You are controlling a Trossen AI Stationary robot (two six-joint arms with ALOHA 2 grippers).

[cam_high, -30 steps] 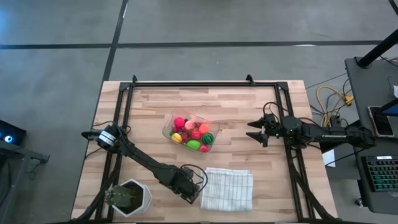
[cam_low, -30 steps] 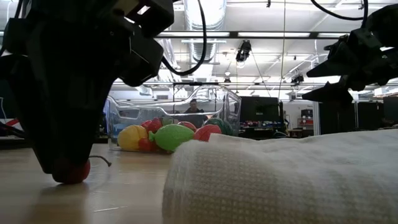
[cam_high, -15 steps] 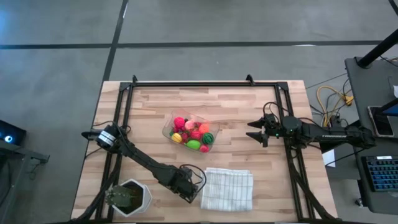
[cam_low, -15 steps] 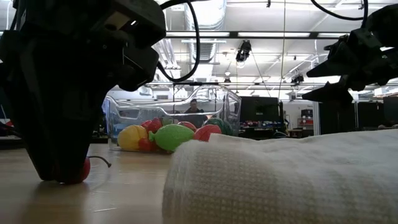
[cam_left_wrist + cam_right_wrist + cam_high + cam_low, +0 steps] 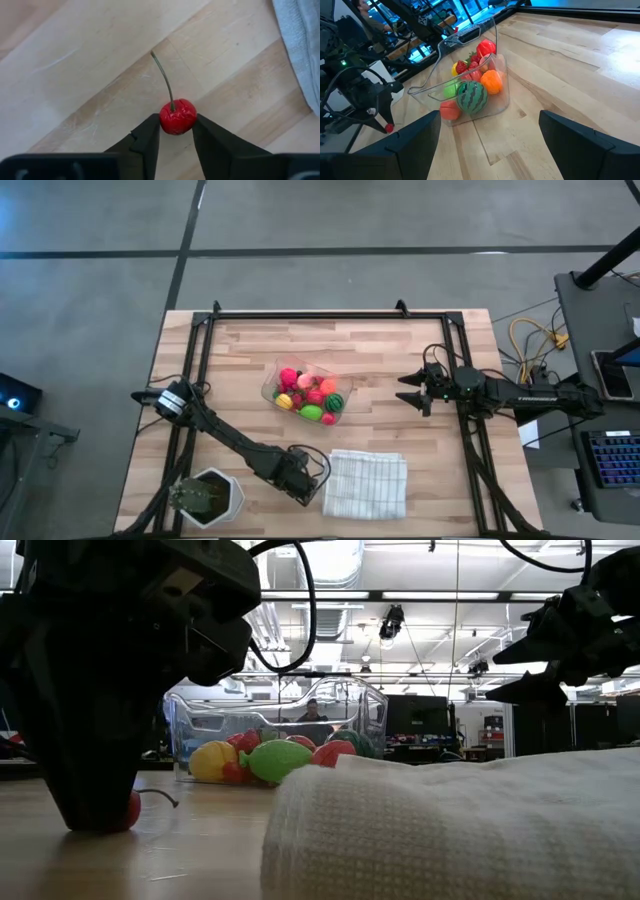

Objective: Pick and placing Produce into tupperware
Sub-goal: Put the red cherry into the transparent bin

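I see the clear rectangular plastic tupperware (image 5: 305, 391) mid-table (image 5: 380, 360), toy produce (image 5: 311, 397) in it. Nearer the front edge lies the folded white cloth (image 5: 366, 484); left of it my left hand (image 5: 310, 498) sits around a small red cherry (image 5: 177, 116). The white hexagonal plant pot (image 5: 210, 498) occupies the front-left corner. My right hand (image 5: 408, 394) hovers right of the tupperware.

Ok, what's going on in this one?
The left gripper is down on the wooden table beside the folded white cloth, its fingers against both sides of a small red cherry that sits on the wood. The tupperware mid-table already holds most of the produce. The right gripper waits open above the table's right side, pointed at the container.
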